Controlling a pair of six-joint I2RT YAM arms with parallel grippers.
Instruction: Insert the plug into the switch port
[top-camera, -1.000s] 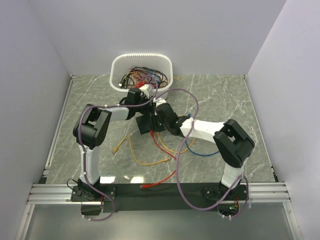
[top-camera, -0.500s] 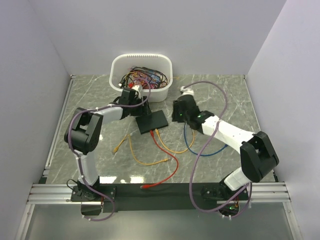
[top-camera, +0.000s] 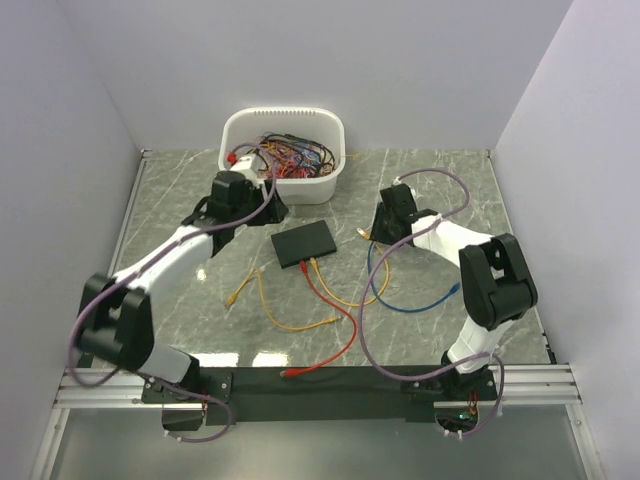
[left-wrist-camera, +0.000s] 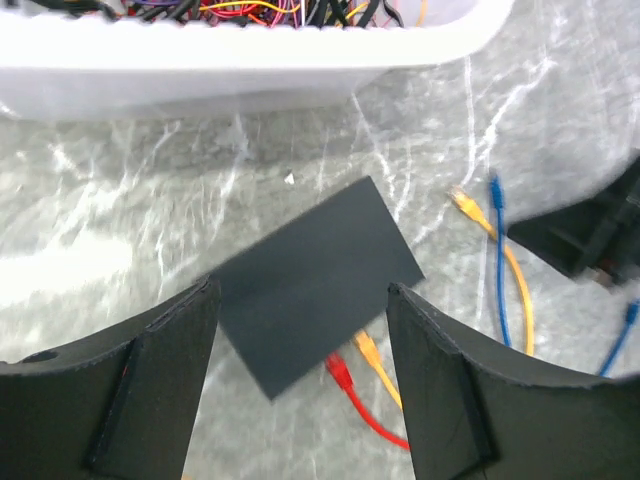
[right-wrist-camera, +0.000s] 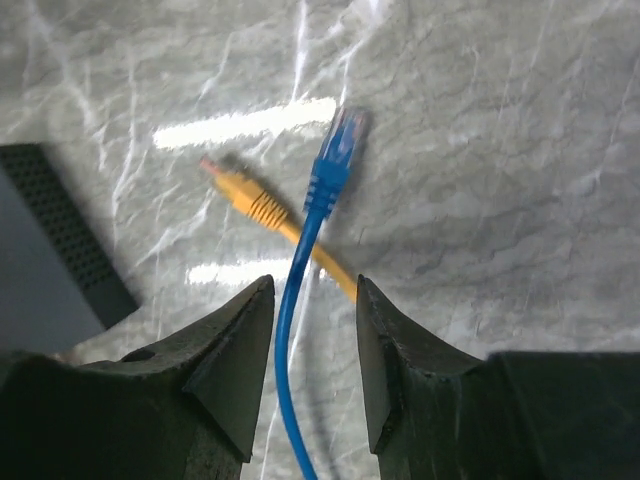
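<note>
Half a second ago the left gripper (left-wrist-camera: 300, 300) hung at the tub's (top-camera: 283, 112) near wall; now it is still near that wall, a little further left, and has risen well above the table (top-camera: 450, 180). The right gripper (right-wrist-camera: 313, 290) has moved further right, away from the box (a second ago both arms were crowded over it). The box itself has not shifted.

The left jaws stand wide with nothing between them; the box lies below, well clear of both fingers. The right jaws stand apart and straddle the blue cable (right-wrist-camera: 290, 330) without pinching it. The blue plug (right-wrist-camera: 338, 150) lies on the table just ahead of them, crossing a yellow plug (right-wrist-camera: 245, 205), to the right of the box and not in any port.

The ports sit along the box's near edge (left-wrist-camera: 350, 355); a red plug (left-wrist-camera: 340, 372) and another yellow one (left-wrist-camera: 367, 350) meet that edge, but the sockets themselves cannot be seen. The tub is cut off at the top of the left wrist view and the wires in it are a tangle. The right wrist view shows only a perforated corner of the box. The right gripper is a dark blur at the left wrist view's right edge.
</note>
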